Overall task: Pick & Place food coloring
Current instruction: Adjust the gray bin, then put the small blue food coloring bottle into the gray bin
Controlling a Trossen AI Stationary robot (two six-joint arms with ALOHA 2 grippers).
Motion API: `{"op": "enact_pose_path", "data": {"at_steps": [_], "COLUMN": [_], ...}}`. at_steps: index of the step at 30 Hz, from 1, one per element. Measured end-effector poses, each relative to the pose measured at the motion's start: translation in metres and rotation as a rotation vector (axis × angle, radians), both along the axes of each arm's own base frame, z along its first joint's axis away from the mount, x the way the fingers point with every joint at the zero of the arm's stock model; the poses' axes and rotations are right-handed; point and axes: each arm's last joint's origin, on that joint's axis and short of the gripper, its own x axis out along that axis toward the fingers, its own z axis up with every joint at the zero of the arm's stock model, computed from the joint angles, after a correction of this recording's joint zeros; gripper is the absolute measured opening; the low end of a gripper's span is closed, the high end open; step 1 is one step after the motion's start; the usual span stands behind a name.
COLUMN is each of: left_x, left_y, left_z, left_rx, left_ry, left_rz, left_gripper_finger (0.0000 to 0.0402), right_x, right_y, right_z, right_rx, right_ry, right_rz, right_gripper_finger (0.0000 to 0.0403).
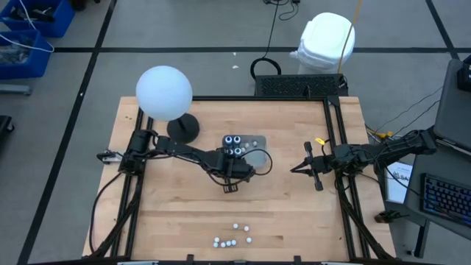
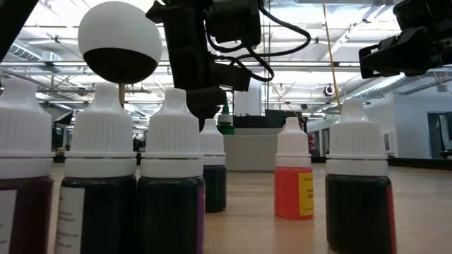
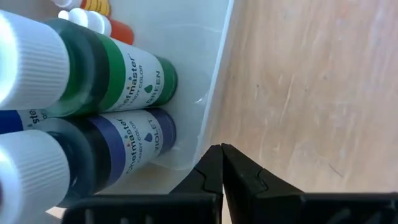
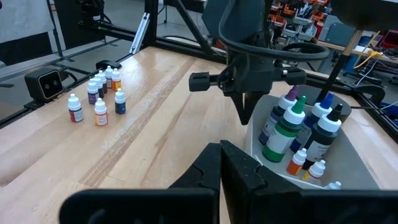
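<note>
Step in hand: the left pincer (image 1: 237,179) hangs over the near edge of the clear tray (image 1: 259,156) with its fingers together and nothing between them; judging from this, the next job is to fetch another small bottle from the group on the worktop (image 1: 184,213).
How to do it well: lift clear of the tray wall first, then travel to the group, part the fingers before coming down, and take one bottle by its body below the cap. The bottles stand close together, so approach an outer one to avoid toppling its neighbours.
Food coloring, tray: larger bottles, one green (image 3: 118,78) and one violet (image 3: 124,140), stand inside the tray, with a few small ones beside them (image 4: 305,163).
Food coloring, worktop: small white-capped bottles (image 1: 234,235) stand grouped near the front edge, well apart from the tray.
Left arm pose: stretched across from the left side, wrist turned down, fingertips just outside the tray wall.
Right arm pose: the right pincer (image 1: 296,169) waits to the right of the tray, fingers together, empty, pointing toward it.
</note>
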Motion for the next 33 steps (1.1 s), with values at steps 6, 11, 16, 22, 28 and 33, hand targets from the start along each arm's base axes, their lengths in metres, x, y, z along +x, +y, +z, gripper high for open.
{"op": "enact_pose_path", "data": {"at_steps": [6,11,16,22,28,33], "left_x": [-0.006,-0.025,-0.044,-0.06,-0.063,-0.058], "left_y": [-0.027,-0.077,-0.117,-0.146,-0.141,-0.129], "left_z": [0.004,0.027,0.046,0.05,0.05,0.048], "left_rx": [-0.117,-0.185,-0.206,-0.128,-0.004,0.023], "left_ry": [0.007,-0.028,-0.108,-0.169,-0.192,-0.188], "left_rz": [-0.033,-0.085,-0.089,-0.13,-0.067,-0.045], "left_gripper_finger": [0.0006,0.0003,0.0003,0.0006,0.0009,0.0004], "right_x": [0.0,0.0,0.0,0.001,0.001,0.001], "right_y": [0.0,0.0,0.0,0.0,0.0,0.0], "right_z": [0.0,0.0,0.0,-0.001,-0.002,-0.002], "right_rx": [-0.001,-0.001,0.003,0.013,0.011,0.01], "right_ry": [0.0,0.003,0.005,0.01,0.017,0.021], "right_rz": [0.0,0.0,-0.001,-0.003,-0.003,-0.003], "right_gripper_finger": [0.0,0.0,0.0,0.0,0.0,0.0]}}
